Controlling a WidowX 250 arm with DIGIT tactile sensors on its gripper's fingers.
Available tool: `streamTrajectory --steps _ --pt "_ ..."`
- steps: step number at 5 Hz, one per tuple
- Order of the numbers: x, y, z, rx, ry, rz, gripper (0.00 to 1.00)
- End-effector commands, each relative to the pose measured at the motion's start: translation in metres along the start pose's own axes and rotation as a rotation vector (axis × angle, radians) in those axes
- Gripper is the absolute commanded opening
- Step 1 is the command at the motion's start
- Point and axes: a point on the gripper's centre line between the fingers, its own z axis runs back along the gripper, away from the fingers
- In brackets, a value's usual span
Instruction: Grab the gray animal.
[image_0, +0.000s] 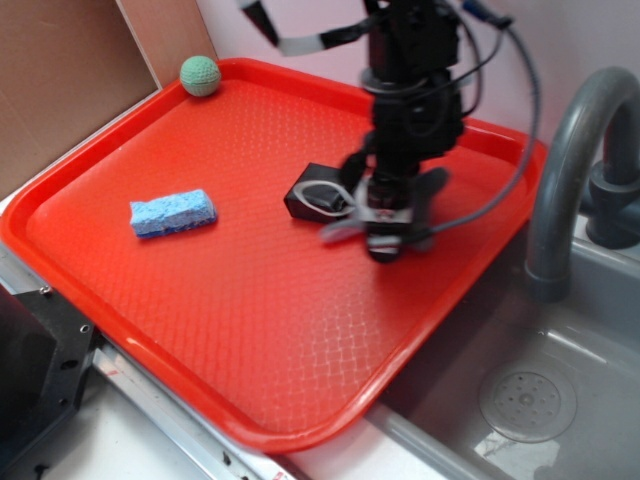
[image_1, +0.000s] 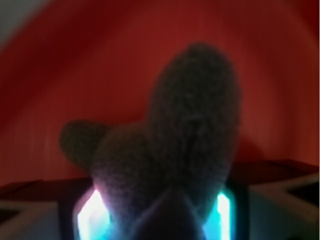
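The gray animal (image_1: 190, 125) fills the wrist view, a fuzzy gray plush with two rounded lobes sticking forward, pinched between the two glowing pads (image_1: 92, 215). My gripper (image_1: 157, 215) is shut on it. In the exterior view the gripper (image_0: 388, 235) points down over the right middle of the red tray (image_0: 250, 330). The gray animal (image_0: 345, 230) pokes out blurred on both sides of the fingers. Whether the toy touches the tray cannot be told.
A black box with a white loop (image_0: 315, 197) lies just left of the gripper. A blue sponge (image_0: 172, 213) lies at the tray's left, a green knitted ball (image_0: 200, 75) in its far corner. A gray faucet (image_0: 570, 160) and sink (image_0: 530, 400) are on the right.
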Motion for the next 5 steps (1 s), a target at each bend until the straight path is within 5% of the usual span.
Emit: streamTrajectory --steps 1,3,4,5 --pt "-0.059 0.005 0.119 0.08 -0.191 0.395 0.0" --pt "-0.126 -0.017 0.138 -0.039 -0.255 0.893 0.0" --pt "-0.129 -0.009 0.128 -0.043 -0.232 0.933 0.0" --pt "-0.123 0.004 0.121 -0.003 -0.104 0.964 0.0"
